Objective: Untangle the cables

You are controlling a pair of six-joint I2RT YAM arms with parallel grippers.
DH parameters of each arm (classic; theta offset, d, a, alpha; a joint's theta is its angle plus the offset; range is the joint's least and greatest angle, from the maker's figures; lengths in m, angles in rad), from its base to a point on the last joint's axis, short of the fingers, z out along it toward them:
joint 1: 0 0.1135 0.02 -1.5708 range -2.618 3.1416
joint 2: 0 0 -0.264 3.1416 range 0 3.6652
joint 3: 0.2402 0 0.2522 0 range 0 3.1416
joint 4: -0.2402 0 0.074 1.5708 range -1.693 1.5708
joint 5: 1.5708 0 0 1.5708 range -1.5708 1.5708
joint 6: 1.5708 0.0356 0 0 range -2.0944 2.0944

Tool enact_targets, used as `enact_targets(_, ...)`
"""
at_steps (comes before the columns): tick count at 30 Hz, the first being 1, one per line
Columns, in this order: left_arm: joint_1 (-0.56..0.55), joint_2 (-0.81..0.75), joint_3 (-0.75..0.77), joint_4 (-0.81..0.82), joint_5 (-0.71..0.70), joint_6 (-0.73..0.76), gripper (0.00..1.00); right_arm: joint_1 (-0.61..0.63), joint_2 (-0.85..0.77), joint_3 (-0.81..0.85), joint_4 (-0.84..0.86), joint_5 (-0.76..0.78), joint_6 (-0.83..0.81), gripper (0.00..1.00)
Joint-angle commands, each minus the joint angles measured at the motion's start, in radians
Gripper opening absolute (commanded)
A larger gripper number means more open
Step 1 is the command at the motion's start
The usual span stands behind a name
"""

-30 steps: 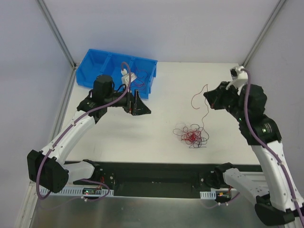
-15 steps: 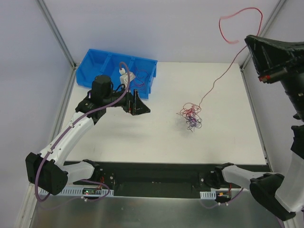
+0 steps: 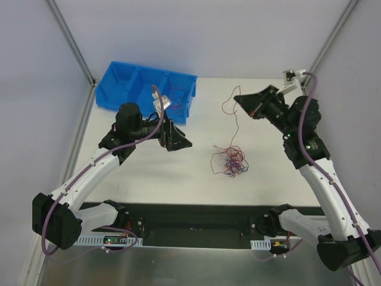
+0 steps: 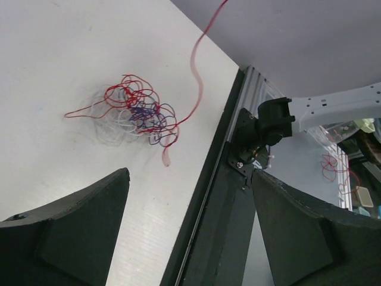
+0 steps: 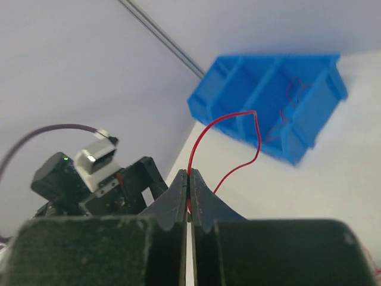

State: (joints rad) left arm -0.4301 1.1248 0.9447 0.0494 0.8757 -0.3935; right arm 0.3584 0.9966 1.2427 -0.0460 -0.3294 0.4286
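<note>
One red wire (image 4: 197, 62) stays clamped in the lowered right gripper (image 3: 238, 98); the cables (image 3: 229, 161) slid left, still knotted. Left gripper (image 4: 189, 179) gapes empty.

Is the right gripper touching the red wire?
Touching. The right wrist view shows the right gripper shut on the red wire, which loops up out of it.
</note>
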Motion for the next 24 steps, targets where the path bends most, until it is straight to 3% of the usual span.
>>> enact_targets(1,-0.090,0.013,-0.072,0.257,-0.047,-0.081,0.85,0.016,-0.085,-0.191,0.337,-0.013,0.195,0.00)
enact_targets(6,-0.237,0.087,-0.109,0.299,-0.348,-0.062,0.85,0.014,-0.157,-0.327,0.379,0.049,0.228,0.00)
enact_targets(9,-0.277,0.170,-0.103,0.314,-0.461,-0.050,0.83,0.014,-0.208,-0.299,0.272,0.105,0.158,0.00)
enact_targets(14,-0.334,0.337,-0.052,0.342,-0.506,-0.054,0.86,0.011,-0.257,-0.230,0.176,0.131,0.093,0.00)
enact_targets(19,-0.400,0.429,-0.060,0.489,-0.488,0.004,0.86,0.010,-0.259,-0.175,0.132,0.133,0.045,0.00)
enact_targets(22,-0.417,0.455,-0.073,0.560,-0.465,-0.001,0.75,0.011,-0.262,-0.169,0.123,0.119,0.044,0.00)
enact_targets(24,-0.417,0.470,-0.061,0.554,-0.471,-0.005,0.58,0.011,-0.268,-0.176,0.120,0.119,0.047,0.00)
